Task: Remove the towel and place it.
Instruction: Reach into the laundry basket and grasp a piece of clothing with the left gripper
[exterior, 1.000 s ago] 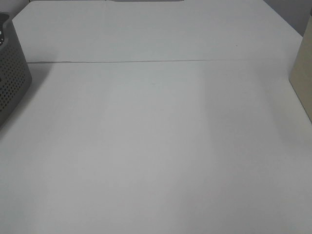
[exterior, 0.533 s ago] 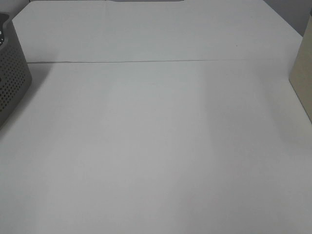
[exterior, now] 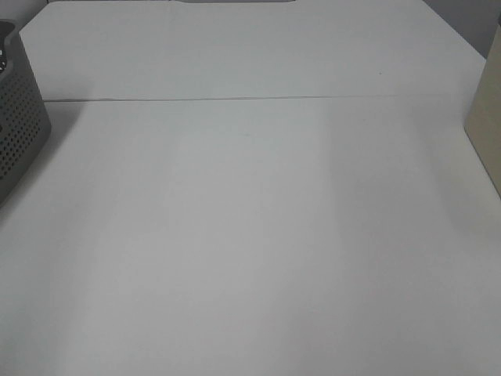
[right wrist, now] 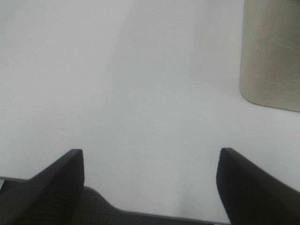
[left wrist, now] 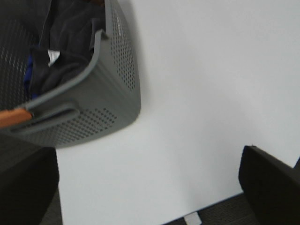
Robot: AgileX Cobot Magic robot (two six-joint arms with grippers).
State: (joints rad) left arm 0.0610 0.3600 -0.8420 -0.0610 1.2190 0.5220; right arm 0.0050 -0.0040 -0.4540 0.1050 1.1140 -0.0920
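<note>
- Change: across the last second the exterior high view shows no difference. The white table (exterior: 250, 235) looks the same, no arm has entered the frame, and the basket (exterior: 16, 133) sits in the same spot at the left edge. Judgement: the task is at its very start, and removing the towel lies wholly ahead.
- Left gripper (left wrist: 150, 176): its two dark fingers (left wrist: 269, 180) are spread wide, at opposite edges of the wrist view. Nothing lies between them and they touch nothing. The gripper hangs above bare tabletop just beside the basket.
- Right gripper (right wrist: 150, 171): likewise spread wide and empty, with its fingers (right wrist: 54, 185) clear of the surface, over the right part of the table.
- Towel (left wrist: 65, 42): the dark, nearly black cloth bunched inside the grey perforated basket. A small white label (left wrist: 53, 56) shows on it. A patch of blue (left wrist: 29, 70) next to the cloth and an orange strip (left wrist: 14, 117) by the basket's handle cannot be identified.
- Basket: upright at the table's left edge, well apart from the right gripper.
- Beige container (right wrist: 271, 56): stands at the right edge of the table, near the right gripper but untouched.
- Next move, as a judgement: the left gripper is the nearer tool. It would have to pass over the rim and descend into the cloth. Soft fabric may snag on the wall, and the light basket could shift or tip as the towel comes out.
</note>
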